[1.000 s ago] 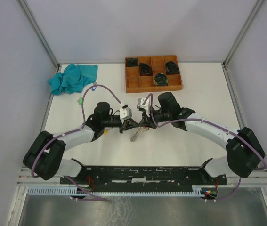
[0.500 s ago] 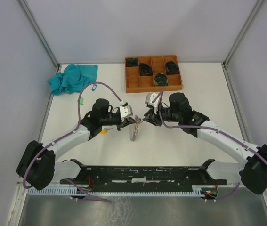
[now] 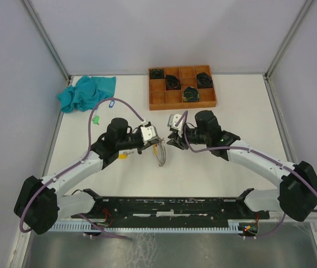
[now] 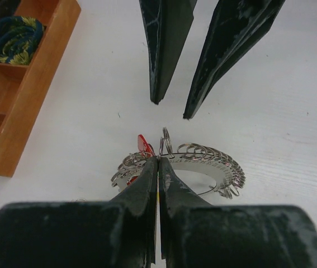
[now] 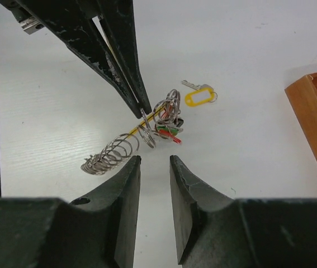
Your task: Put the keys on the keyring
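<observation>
Left end effector (image 4: 157, 163): fully closed. Its tips pinch one wire loop of the keyring (image 4: 203, 161) and carry that end.
Right end effector (image 5: 154, 162): partly open, with nothing in the gap. It faces the left one, and its tips are just beside the coil but apart from it.
Keyring: one springy spiral wire coil bent into a loop, with red, green and yellow keys or tags on it. One end is in the left grip and the rest trails down toward the counter (image 3: 242, 114). Whether the low end touches the counter cannot be told.
Yellow key (image 5: 197, 96): it lies flat on the counter near the keyring, on its far side in the right wrist view. It is not joined to the keyring and is in no grip.
Other keys: a green key (image 3: 96, 119) and a blue key (image 3: 112, 103) lie near the cloth (image 3: 86, 92), well apart from both end effectors.
Tray (image 3: 181, 88): it stands at the far side and has no part in this step.
Step in hand (a judgement): the right end effector probably has to take a second hold on the keyring, so that the coil can be spread for a key.
How to do it well: approach slowly and in line with the left tips. Take the coil's wire end close to the left tips, not the whole coil. Close only when the wire sits between the tips.
Left side: it should keep the pinch firm and not turn, because a thin wire slips easily.
Risk: the loose coil may swing, and it may drag over the yellow key and push it away.
</observation>
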Available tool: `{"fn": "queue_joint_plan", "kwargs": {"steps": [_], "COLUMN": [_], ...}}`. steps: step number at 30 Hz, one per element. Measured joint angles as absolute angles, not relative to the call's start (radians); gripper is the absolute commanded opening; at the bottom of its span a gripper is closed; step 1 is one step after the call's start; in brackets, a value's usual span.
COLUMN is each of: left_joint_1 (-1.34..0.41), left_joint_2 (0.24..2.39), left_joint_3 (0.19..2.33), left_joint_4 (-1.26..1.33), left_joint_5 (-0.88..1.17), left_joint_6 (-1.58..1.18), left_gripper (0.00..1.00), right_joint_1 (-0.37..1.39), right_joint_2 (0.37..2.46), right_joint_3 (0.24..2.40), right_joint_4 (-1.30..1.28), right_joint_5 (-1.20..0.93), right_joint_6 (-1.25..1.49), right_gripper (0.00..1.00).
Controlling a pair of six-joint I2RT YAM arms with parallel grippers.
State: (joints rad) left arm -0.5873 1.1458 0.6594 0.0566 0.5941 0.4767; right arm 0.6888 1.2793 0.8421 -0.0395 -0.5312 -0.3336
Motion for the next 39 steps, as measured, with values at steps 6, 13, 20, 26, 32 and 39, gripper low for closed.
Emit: {"fn": "queue_joint_plan", "kwargs": {"steps": [6, 13, 20, 26, 32, 39], "left_joint_1": [-0.603, -0.608, -0.608, -0.608, -0.608, -0.608], "left_joint_2": [1.135, 1.135, 1.135, 1.135, 1.135, 1.135], "left_joint_3": [0.624, 0.610, 0.609, 0.602, 0.599, 0.599], "left_joint_4": [0.133, 0.153, 0.174, 0.190, 0.197, 0.203], "left_joint_5": [0.593, 0.583, 0.579, 0.579, 0.579, 0.580], "left_joint_6": [0.473, 0.472, 0.472, 0.469, 0.461, 0.453], "left_gripper": [0.03, 0.03, 0.03, 0.03, 0.03, 0.03], "right_joint_1": [0.689, 0.687, 0.687, 0.685, 0.678, 0.678], "right_joint_2": [1.321, 1.343, 1.383, 1.358, 1.321, 1.325], "right_joint_3": [0.838, 0.838, 0.838, 0.817, 0.776, 0.751], "right_joint_4": [0.047, 0.028, -0.009, 0.042, 0.124, 0.229], "right_joint_5": [-0.548, -0.640, -0.679, -0.656, -0.646, -0.647], "right_joint_6": [-0.371, -0.430, -0.462, -0.458, -0.435, -0.384], "right_gripper": [0.35, 0.36, 0.35, 0.36, 0.34, 0.30]}}
